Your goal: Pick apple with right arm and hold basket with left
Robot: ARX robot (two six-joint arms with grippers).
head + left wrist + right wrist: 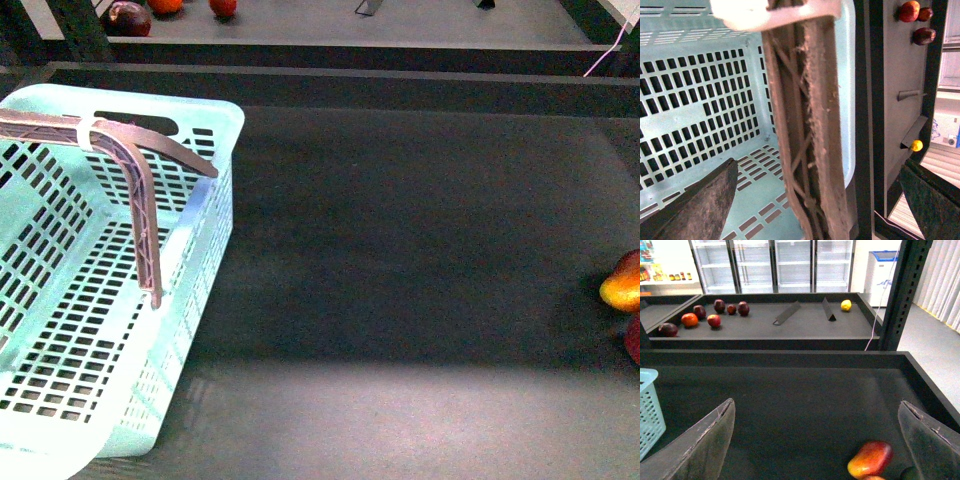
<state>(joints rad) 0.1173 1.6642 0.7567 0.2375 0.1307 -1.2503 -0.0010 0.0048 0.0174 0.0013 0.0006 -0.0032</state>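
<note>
The dark work surface (400, 230) stretches wide in front of me. The basket (205, 250) sits at its left end and the fruit at the far right edge, well apart. The basket is thin slotted plastic, likely light and a little flexible, so it could slide or twist if nudged. Its ribbed handle (140, 200) looks like the stiff place to hold. That handle stands raised over the basket, with a white band (88, 133) wrapped round it.

My left gripper (817, 167) straddles the handle with jaws spread wide, one finger (695, 205) over the basket floor and the other beyond the wall. Neither touches the handle, so nothing is held yet. My right gripper (816, 405) hangs above bare surface, jaws also wide and empty, facing the fruit.

Nearest it lies a yellow-orange fruit with a red blush (871, 459), which is not my target. The apple (634, 340), as I judge it, is the dark red curve just beside that fruit, mostly cut off by the front view's edge. Round, firm and shiny, it will probably be slippery and will bruise under a hard squeeze. I would close across its widest part from above, clear of its neighbour.
</note>
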